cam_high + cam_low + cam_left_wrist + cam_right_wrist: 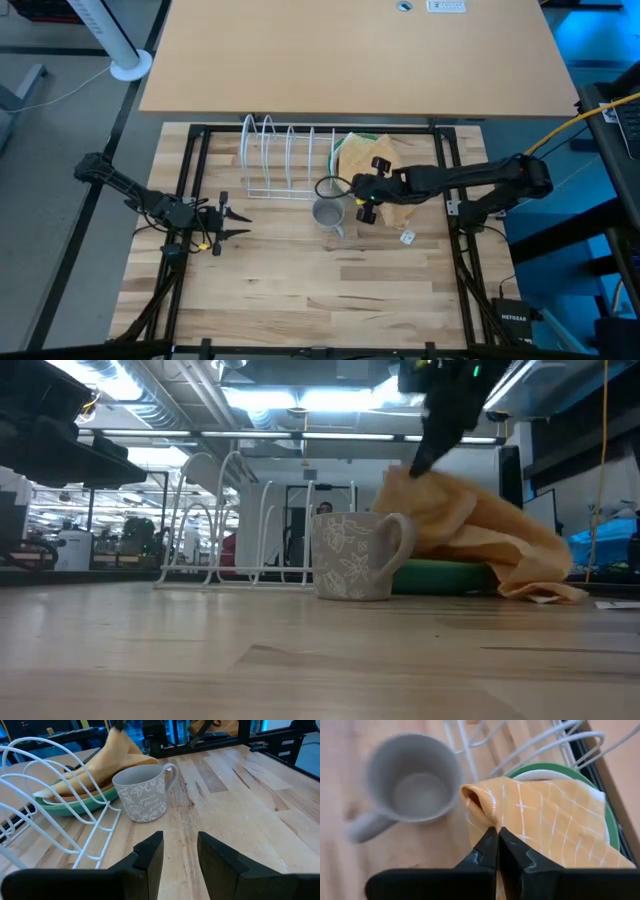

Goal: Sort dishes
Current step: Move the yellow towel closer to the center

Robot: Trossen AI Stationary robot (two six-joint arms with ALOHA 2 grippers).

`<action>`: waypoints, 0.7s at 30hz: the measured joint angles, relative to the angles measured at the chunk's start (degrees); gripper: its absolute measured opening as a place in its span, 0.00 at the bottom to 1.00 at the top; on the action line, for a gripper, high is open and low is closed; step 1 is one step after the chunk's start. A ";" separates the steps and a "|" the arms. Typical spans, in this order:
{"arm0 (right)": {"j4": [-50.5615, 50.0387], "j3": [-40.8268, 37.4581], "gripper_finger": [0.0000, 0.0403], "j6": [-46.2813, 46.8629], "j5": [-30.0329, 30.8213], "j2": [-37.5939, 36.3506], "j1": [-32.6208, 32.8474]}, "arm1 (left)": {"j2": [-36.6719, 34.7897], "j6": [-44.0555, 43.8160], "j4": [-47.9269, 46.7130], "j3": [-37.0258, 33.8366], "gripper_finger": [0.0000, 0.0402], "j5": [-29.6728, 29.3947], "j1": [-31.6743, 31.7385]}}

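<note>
A: Now, count?
B: One grey mug [328,214], one wire rack [288,158], frame centre. Green plate [612,836] under yellow checked cloth [551,825].
A: Claws?
B: Right gripper [497,838] pinched closed on cloth. Left gripper [180,851] parted, empty, left-centre.

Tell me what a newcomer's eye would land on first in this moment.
The right gripper, shut on a fold of the yellow checked cloth, which covers the stacked plates; only a green and a white plate rim show beneath. Beside them stands a grey patterned mug, next to the empty white wire rack. The left gripper waits open, apart from them.
</note>
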 joint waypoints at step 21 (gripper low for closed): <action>-14.78 14.37 0.01 27.28 1.63 4.42 24.16 | 0.02 0.00 0.00 0.01 0.28 0.01 0.00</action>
